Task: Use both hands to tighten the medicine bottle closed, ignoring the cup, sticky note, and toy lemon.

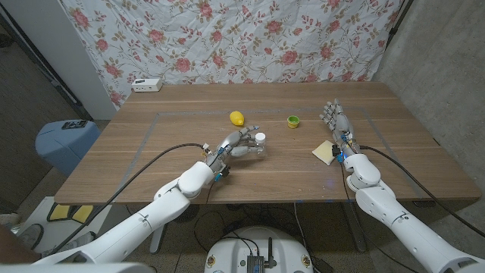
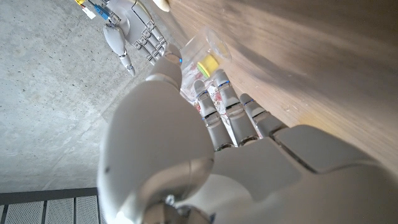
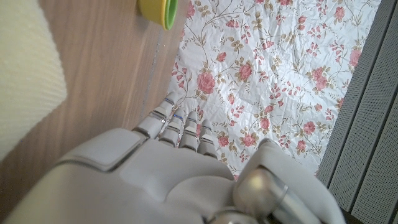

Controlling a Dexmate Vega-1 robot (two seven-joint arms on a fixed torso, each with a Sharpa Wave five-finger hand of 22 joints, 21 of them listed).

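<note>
- My left robot hand (image 1: pixel 236 144) is curling round the medicine bottle (image 1: pixel 256 146) near the table (image 1: pixel 151 152) centre; fingers are still closing round the clear body, so I don't call it gripped yet. Bottle looks upright or slightly tilted, can't tell which.
- Left wrist view: fingers (image 2: pixel 219 106) reach onto the clear bottle (image 2: pixel 196 53), confirms contact.
- White cap (image 1: pixel 261 137) sits on top of the bottle, above my fingers. Can't tell how far it's screwed down.
- My right robot hand (image 1: pixel 335 120) is open, fingers spread & extended, holding nothing, well apart from the bottle on the right side of the table.
- Right wrist view: fingers (image 3: pixel 169 118) straight, nothing in them.
- Distractors untouched: toy lemon (image 1: pixel 238 117) just behind the bottle, green cup (image 1: pixel 293 120) between bottle & right hand, sticky note (image 1: pixel 324 152) lying near my right wrist.
- Progress, my read: early. Bottle not yet secured by left, that's step one under way. Left to do: bring right hand over past cup, grip cap, twist tight while left braces, then let go.
</note>
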